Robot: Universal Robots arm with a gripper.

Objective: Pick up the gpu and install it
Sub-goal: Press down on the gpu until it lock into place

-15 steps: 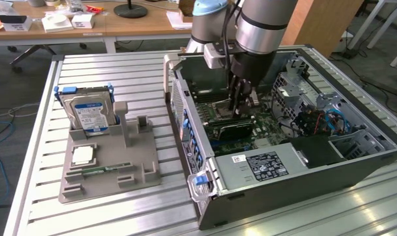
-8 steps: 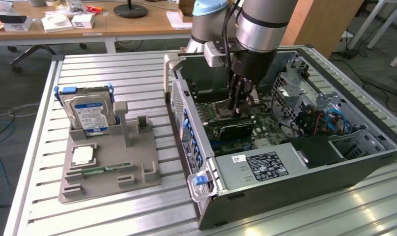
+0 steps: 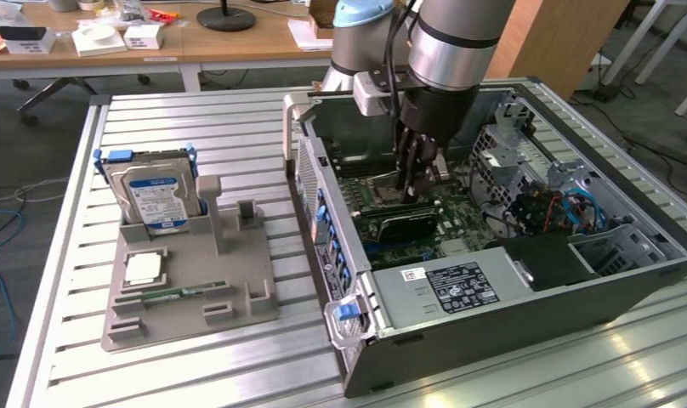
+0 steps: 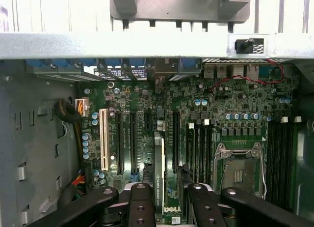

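With the gpu (image 4: 160, 178) edge-on between its part-open fingers, the end effector (image 4: 164, 197) hovers over the motherboard (image 4: 216, 114).

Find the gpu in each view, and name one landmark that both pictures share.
Exterior view: the gpu stands on edge inside the open case, on the motherboard, directly under the claw.
Wrist view: the gpu is seen edge-on, a thin card running up from between the claw's fingers.
Shared landmark: the silver CPU socket, beside the card.

gpu (image 4: 160, 187) lower edge hidden behind the hand (image 4: 167, 207), hand's base cut off by picture edge
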